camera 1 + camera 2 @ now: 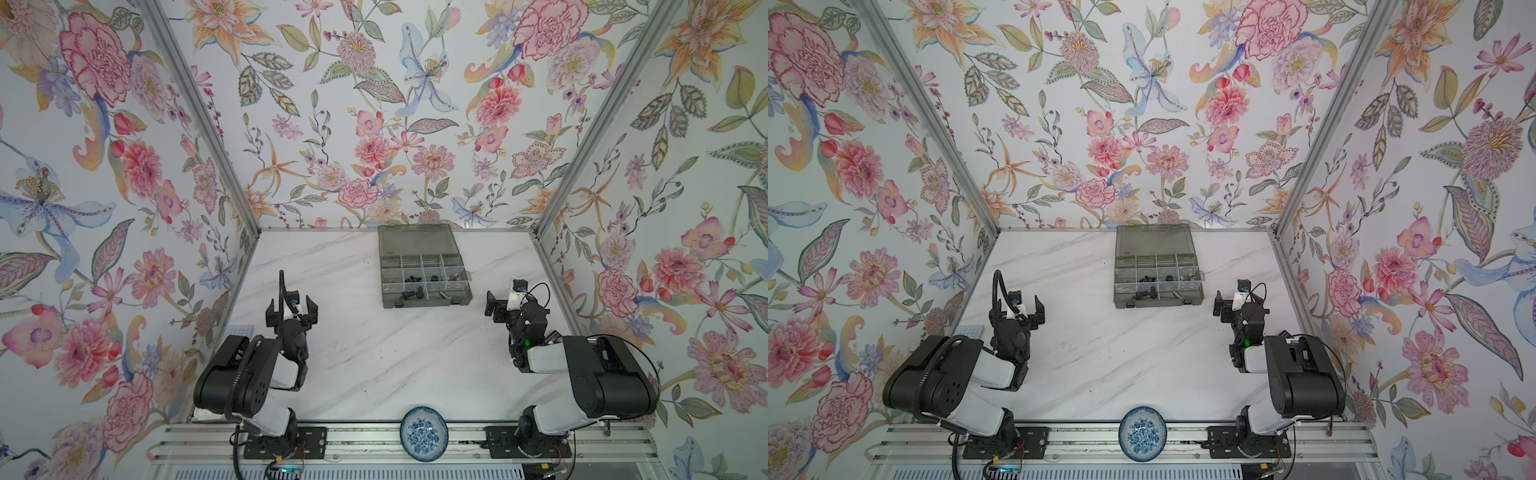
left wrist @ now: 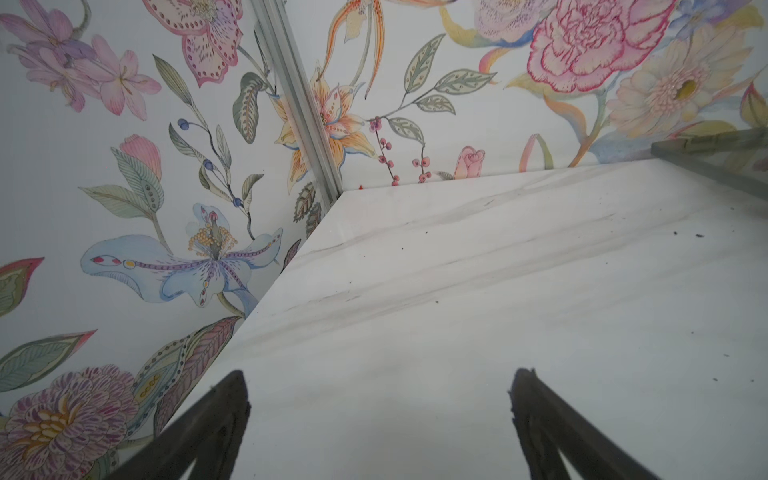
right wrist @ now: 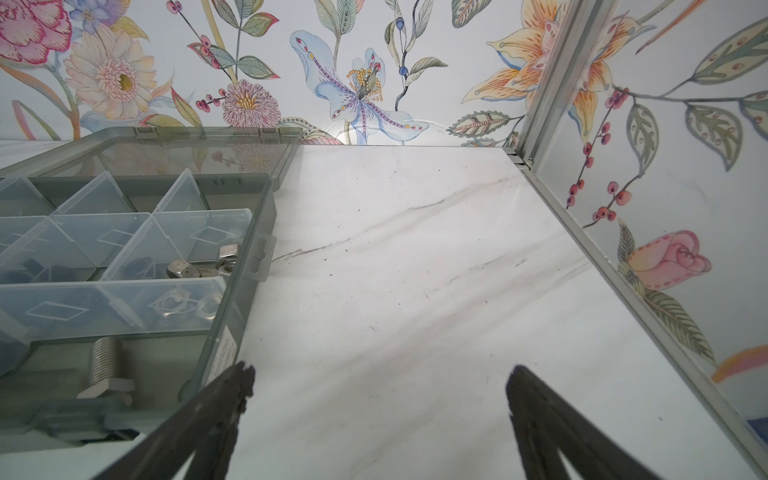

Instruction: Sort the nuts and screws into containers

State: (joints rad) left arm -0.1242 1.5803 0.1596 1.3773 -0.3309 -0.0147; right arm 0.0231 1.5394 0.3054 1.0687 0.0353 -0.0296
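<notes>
One grey translucent plastic organiser box [image 1: 432,302]: one silver hex-head screw [image 3: 106,365] in its front compartment, silver nuts [image 3: 195,268] just behind. Left gripper [image 1: 292,311] and right gripper [image 1: 491,305] both gape wide, empty.

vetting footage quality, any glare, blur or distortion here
In both top views wide-angle distortion splays the walls, and parts in the organiser box are too small to resolve; right wrist view: a glare spot on the back wall, and the lid mirrors wallpaper; left wrist view: the near fingertips look soft.
</notes>
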